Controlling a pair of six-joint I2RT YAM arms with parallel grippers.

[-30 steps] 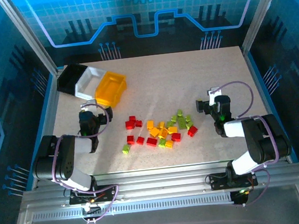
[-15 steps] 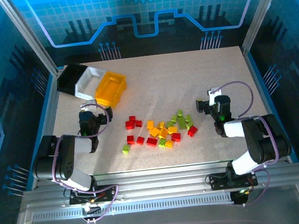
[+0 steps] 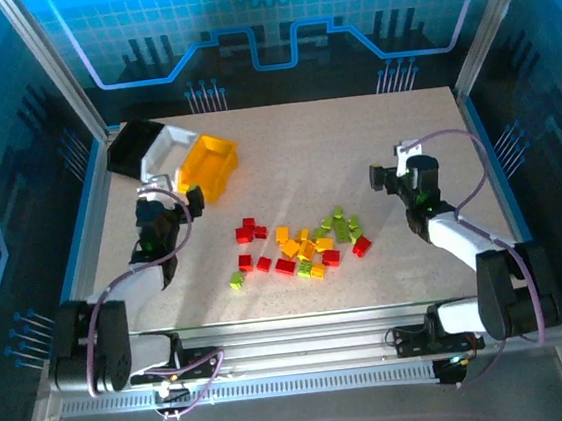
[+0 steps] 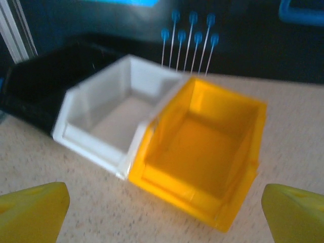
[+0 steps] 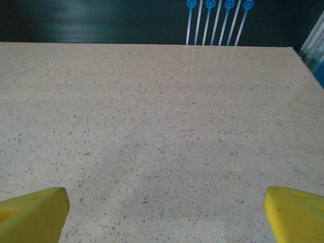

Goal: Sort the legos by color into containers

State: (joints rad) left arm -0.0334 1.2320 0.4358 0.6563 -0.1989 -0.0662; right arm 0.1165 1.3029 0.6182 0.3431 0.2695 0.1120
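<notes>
The legos (image 3: 302, 243) lie in a loose scatter of red, orange-yellow and lime green bricks on the table's near middle. The containers stand side by side at the far left: a black bin (image 3: 133, 146), a white bin (image 3: 169, 150) and a yellow bin (image 3: 208, 165). My left gripper (image 3: 166, 195) hangs open just in front of them. In the left wrist view the yellow bin (image 4: 202, 152), white bin (image 4: 109, 111) and black bin (image 4: 35, 86) look empty beyond my open gripper (image 4: 162, 217). My right gripper (image 3: 397, 170) is open to the right of the pile, and in the right wrist view this gripper (image 5: 164, 215) faces bare table with nothing between its fingers.
The speckled table (image 3: 354, 142) is ringed by a blue rim and metal frame posts (image 3: 54, 63). The far right half of the table (image 5: 162, 101) carries no objects. Both arm bases sit at the near edge.
Both arms have reached out from their folded poses. The left gripper moved up and left toward the bins; the right gripper shifted slightly farther away. The legos have not moved.
</notes>
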